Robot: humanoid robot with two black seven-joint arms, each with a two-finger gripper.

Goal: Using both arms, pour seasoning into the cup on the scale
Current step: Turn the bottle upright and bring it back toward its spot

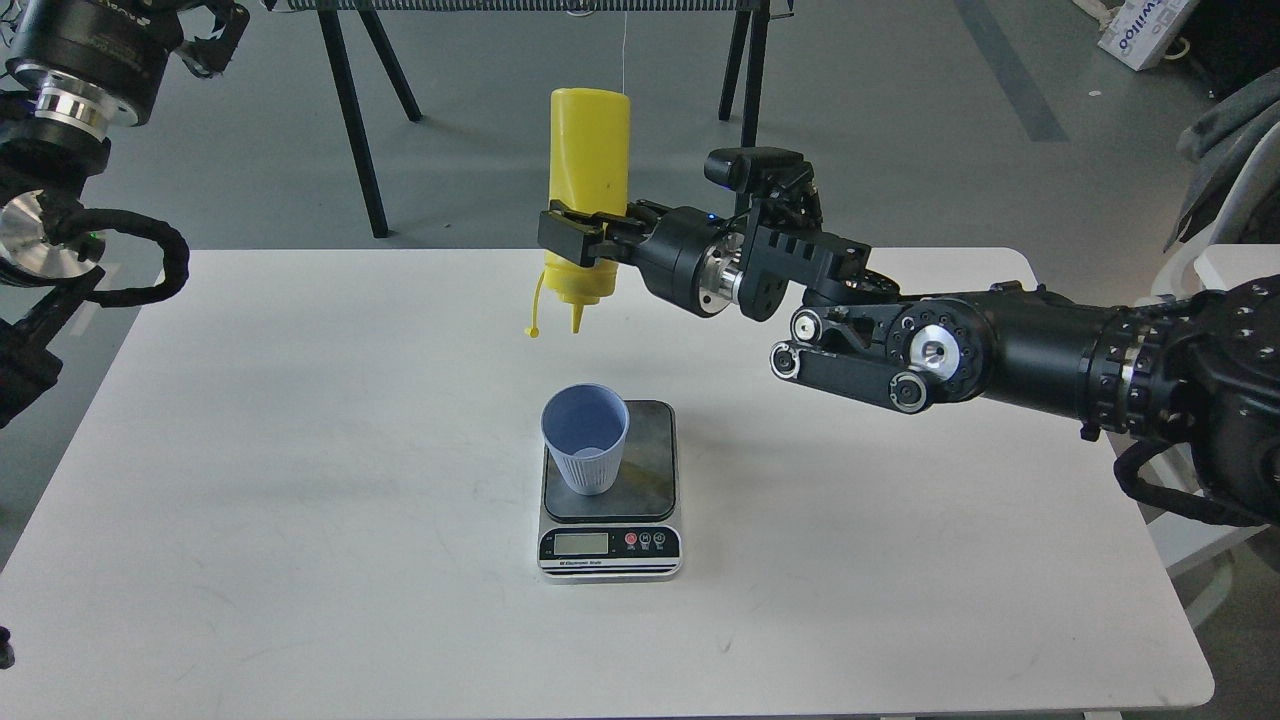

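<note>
Blue cup point(586, 440) sits on the scale point(609, 490), below our right pincer point(580, 235) and nearer us; it looks empty. That pincer is clamped on the inverted bottle point(588, 150), nozzle down. Pouring remains. Left pincer: mostly cropped.

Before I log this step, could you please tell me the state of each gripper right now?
Left gripper: at the top edge, mostly cropped; cannot be told.
Right gripper: closed on the upside-down seasoning bottle.
</note>
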